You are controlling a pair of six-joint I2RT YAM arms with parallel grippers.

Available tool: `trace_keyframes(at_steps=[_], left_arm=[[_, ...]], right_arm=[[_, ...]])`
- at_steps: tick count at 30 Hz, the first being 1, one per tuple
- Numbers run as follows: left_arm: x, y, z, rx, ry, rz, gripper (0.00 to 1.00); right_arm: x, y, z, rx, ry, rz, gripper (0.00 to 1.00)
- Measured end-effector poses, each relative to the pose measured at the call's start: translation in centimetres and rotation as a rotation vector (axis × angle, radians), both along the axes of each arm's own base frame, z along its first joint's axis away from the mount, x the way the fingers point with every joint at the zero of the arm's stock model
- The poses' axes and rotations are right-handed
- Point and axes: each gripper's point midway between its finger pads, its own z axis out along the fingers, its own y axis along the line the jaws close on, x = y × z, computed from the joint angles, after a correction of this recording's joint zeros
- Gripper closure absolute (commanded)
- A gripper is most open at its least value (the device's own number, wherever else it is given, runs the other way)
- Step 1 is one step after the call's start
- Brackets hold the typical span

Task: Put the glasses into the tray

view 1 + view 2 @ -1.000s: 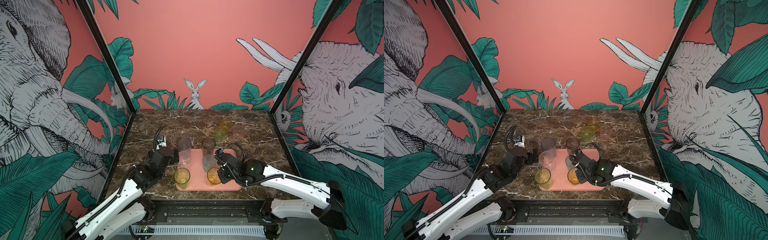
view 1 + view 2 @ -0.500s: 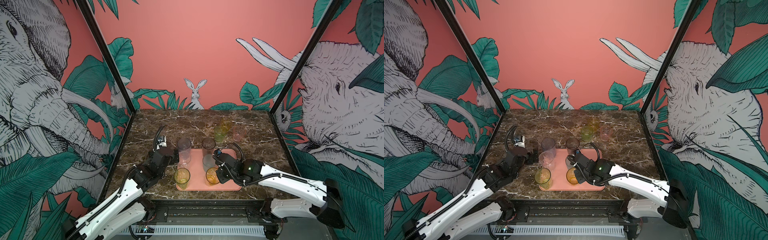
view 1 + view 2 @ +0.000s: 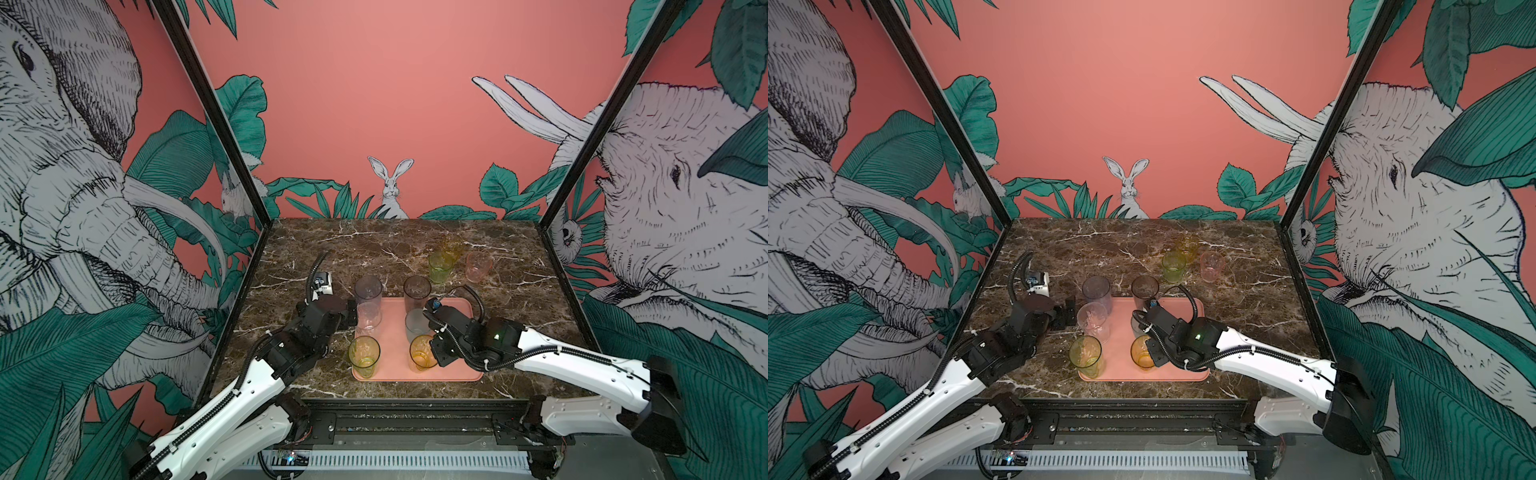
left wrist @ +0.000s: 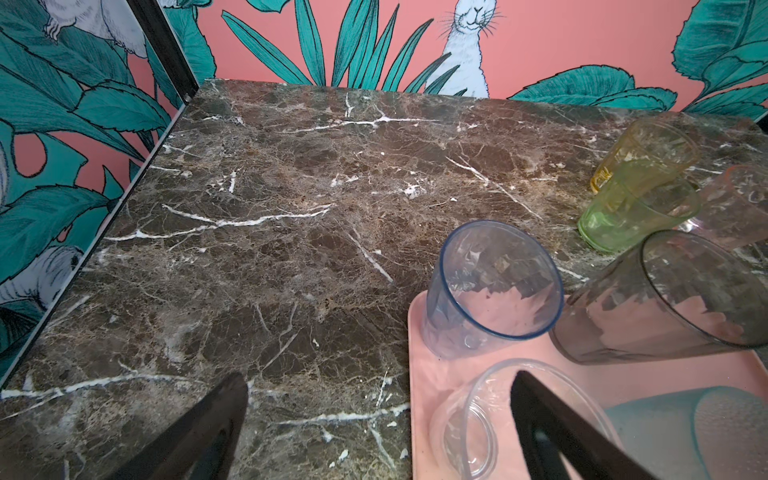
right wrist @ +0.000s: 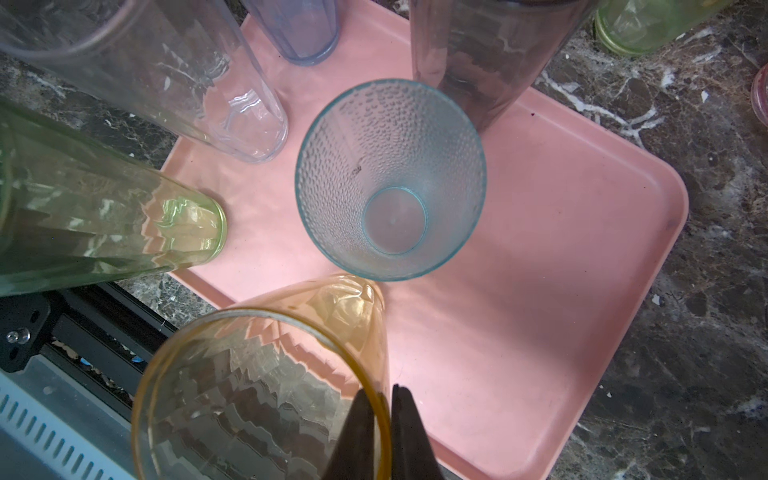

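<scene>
The amber glass [image 3: 420, 354] stands upright in the tray [image 3: 392, 332], at the tray's front edge. It is right of the yellow-green glass [image 3: 364, 356], which occupies the front left corner. The right claw [image 5: 382, 390] is narrow and pinches the amber rim, with one finger inside the wall and one outside. We judge the step in hand to be the release of this glass.

To release it well:
- We confirm that the base sits flat on the tray floor, inside the low rim, before the claw parts.
- We open only enough to free the wall. The frosted glass [image 5: 390, 178] stands just behind, and a wide outer finger could strike it.
- We raise the claw straight up until the inner finger clears the rim. A sideways pull would likely tip so tall and light a glass.

The grey-violet glass [image 3: 368, 289] and the smoky brown glass [image 3: 417, 289] stand at the tray's far edge, and the clear glass [image 3: 1093, 320] stands at its left edge.

The left claw [image 4: 378, 376] is wide and empty, over the table [image 3: 374, 241] just beside the clear glass. We advise leaving it there during the release.

Three glasses are not yet in the tray. The short green glass [image 3: 440, 266], the pink glass [image 3: 478, 266] and the yellowish glass [image 3: 451, 249] stand on the table beyond the tray's far right corner.
</scene>
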Motion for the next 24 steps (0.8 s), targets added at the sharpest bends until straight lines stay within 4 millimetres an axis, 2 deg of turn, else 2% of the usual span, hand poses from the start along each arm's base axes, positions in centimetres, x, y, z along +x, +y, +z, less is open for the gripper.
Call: trace_keyframes(at_steps=[8, 16, 24], left_arm=[[-0.1, 0.1, -0.1, -0.005, 0.001, 0.004, 0.01], [-0.1, 0.1, -0.1, -0.005, 0.001, 0.004, 0.01], [-0.1, 0.1, -0.1, -0.005, 0.0, 0.004, 0.01]], right_arm=[[0.2, 0.4, 0.5, 0.014, -0.007, -0.002, 0.79], [0.3, 0.3, 0.7, 0.009, -0.015, -0.006, 0.66], [1.0, 0.5, 3.2, 0.023, -0.064, -0.002, 0.59]])
